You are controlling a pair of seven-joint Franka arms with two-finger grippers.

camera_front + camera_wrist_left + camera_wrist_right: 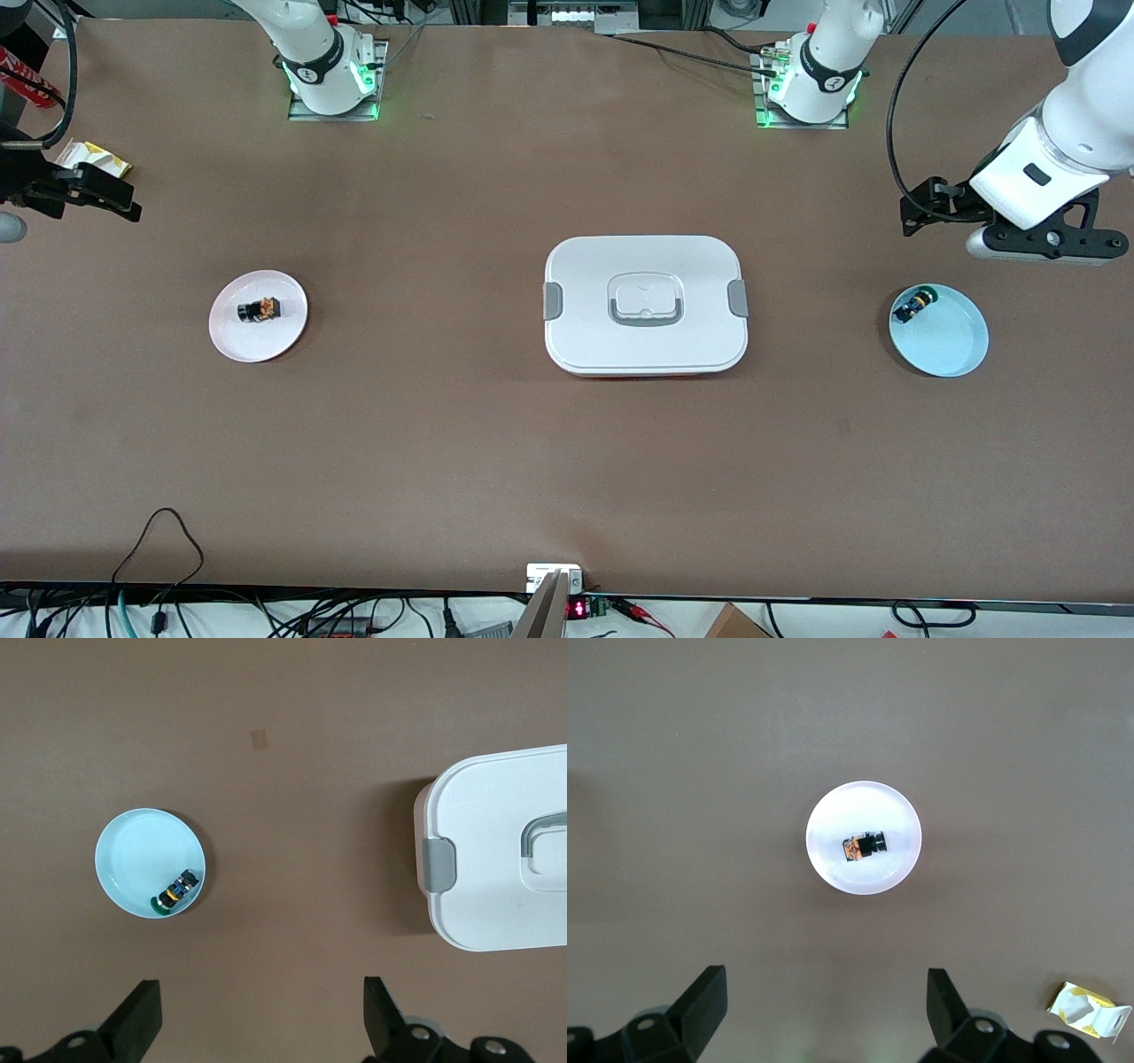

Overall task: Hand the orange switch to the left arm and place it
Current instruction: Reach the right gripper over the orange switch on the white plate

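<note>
Both grippers hang empty with jaws spread wide, so the transfer has not begun. Nearest the front camera, mid-surface, sits the box [645, 305], lid on. Level with it, toward the right arm's end, the orange switch [259, 310] lies on its side on a white plate [232, 340]; toward the left arm's end, a blue plate [950, 347] holds another small switch [913, 307]. The right gripper [824, 1010] hovers over the surface close to the white plate, and the left gripper [261, 1014] waits near the blue plate. Next, judging by this, the right gripper must descend and pinch the switch.
</note>
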